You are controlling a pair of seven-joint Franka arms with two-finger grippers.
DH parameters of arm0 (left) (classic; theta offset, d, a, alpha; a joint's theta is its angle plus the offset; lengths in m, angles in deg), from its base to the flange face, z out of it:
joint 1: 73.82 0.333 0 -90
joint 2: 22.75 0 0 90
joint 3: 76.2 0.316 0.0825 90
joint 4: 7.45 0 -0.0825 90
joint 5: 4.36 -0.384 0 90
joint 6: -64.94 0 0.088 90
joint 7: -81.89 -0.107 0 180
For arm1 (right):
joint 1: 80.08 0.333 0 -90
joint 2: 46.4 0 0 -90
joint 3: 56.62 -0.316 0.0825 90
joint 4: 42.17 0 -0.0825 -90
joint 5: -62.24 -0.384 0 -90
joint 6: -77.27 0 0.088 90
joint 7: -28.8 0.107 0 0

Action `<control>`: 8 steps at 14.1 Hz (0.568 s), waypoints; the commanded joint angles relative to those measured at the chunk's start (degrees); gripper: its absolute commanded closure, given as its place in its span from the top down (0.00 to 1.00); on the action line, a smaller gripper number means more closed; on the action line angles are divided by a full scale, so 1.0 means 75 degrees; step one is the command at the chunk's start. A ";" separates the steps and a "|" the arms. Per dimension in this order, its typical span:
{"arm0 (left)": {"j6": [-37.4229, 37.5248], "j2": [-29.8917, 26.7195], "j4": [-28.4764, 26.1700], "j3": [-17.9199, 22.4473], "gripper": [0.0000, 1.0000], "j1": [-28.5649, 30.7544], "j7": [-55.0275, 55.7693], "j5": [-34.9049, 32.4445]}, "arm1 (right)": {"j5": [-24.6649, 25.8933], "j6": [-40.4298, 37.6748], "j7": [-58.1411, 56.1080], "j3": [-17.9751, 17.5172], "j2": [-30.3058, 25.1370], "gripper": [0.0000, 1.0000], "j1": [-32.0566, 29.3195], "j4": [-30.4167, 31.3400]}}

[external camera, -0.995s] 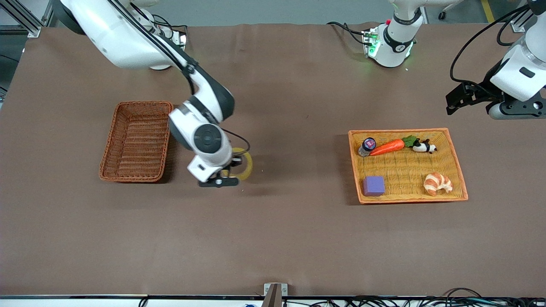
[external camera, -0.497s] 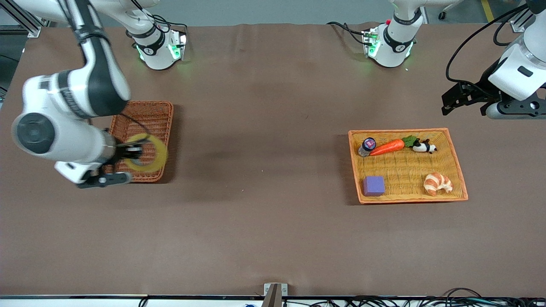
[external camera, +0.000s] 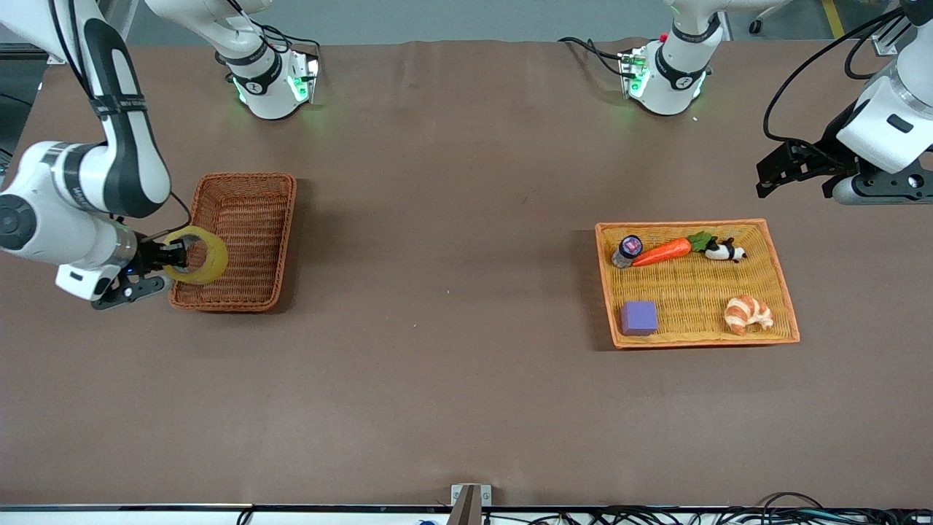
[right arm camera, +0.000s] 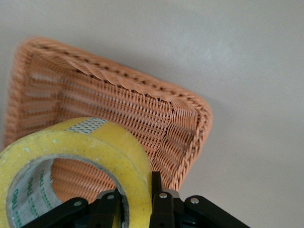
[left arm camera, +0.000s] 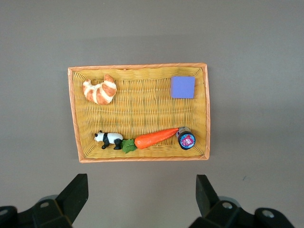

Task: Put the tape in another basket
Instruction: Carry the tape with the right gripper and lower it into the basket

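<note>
The right gripper (external camera: pixel 173 257) points almost straight down, clamped on the tape (external camera: pixel 195 255), which hangs over the basket (external camera: pixel 240 240) at its edge toward the right arm's end; the left gripper (external camera: pixel 773 169) waits raised, fingers spread, near the yellow tray (external camera: pixel 780 277).

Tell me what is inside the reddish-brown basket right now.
The basket shows only bare weave inside. The tape, gripped by the right gripper, hangs over its end and covers a small patch there. The left gripper waits open.
</note>
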 commanded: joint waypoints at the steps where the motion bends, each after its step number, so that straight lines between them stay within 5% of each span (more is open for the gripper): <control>1: -0.0099 -0.0130 -0.0133 -0.0033 1.00 0.0045 -0.0102 0.0063 | -0.0183 0.1785 -0.0191 -0.0012 -0.0565 0.01 0.0101 0.1758; 8: -0.0099 -0.0118 -0.0133 -0.0033 1.00 0.0056 -0.0102 0.0063 | -0.0183 0.2539 -0.0202 -0.0024 -0.0494 0.04 0.0147 0.2557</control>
